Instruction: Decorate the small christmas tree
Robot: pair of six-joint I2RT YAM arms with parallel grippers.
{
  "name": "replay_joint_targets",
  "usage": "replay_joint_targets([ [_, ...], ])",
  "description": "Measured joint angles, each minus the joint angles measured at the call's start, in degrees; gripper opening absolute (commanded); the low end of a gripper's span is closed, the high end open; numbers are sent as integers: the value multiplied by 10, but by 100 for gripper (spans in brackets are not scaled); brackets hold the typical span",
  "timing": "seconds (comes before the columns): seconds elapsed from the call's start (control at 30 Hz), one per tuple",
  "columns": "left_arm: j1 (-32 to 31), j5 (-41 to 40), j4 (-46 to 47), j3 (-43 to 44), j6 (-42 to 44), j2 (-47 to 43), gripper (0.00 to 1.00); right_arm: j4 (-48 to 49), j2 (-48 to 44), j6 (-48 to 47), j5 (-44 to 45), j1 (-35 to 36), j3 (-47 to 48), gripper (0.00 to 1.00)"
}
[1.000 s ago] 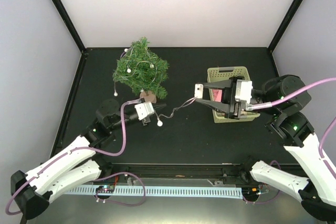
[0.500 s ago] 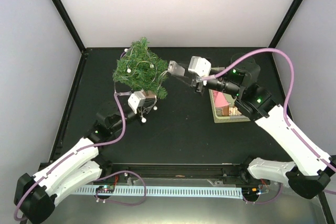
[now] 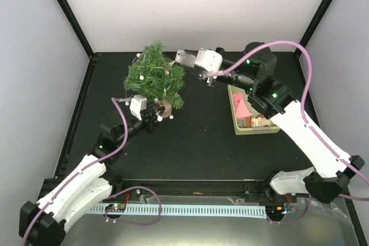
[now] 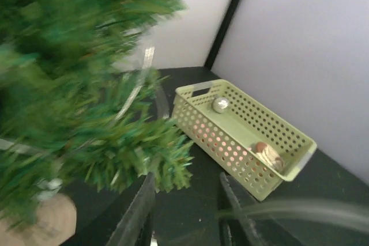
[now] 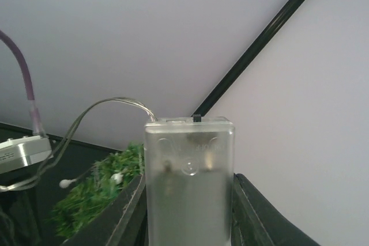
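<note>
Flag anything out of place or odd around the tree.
The light string's clear battery box is not set down: the right gripper holds it in the air beside the small christmas tree, its wire trailing toward the branches. Two white bulbs sit low by the wooden base, off the branches. Nothing looks spilled or broken.

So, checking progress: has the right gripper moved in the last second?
Yes. The right gripper went from over the pale green plastic lattice basket leftward and farther back, to beside the small bushy green christmas tree.

Blurred small christmas tree (image 4: 75, 84), green basket (image 4: 228, 145), silver ball (image 4: 220, 105) inside
</note>
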Motion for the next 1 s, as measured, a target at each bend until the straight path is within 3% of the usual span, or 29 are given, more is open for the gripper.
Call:
replay_joint_targets([
  [0.1, 19, -21, -31, 0, -28, -9, 48, -1, 38, -18, 7, 1, 42, 28],
  [0.4, 27, -138, -185, 24, -79, -98, 49, -25, 109, -74, 43, 46, 96, 28],
  [0.53, 28, -173, -235, 60, -73, -128, 56, -42, 148, -93, 58, 68, 143, 28],
  [0.7, 28, -150, -221, 120, -33, -146, 61, -59, 194, -110, 72, 88, 212, 28],
  [0.87, 28, -100, -185, 151, 8, -132, 59, -80, 246, -131, 90, 104, 296, 28],
  [1.0, 28, -111, -190, 184, 25, -82, 57, -90, 277, -144, 104, 111, 343, 28],
])
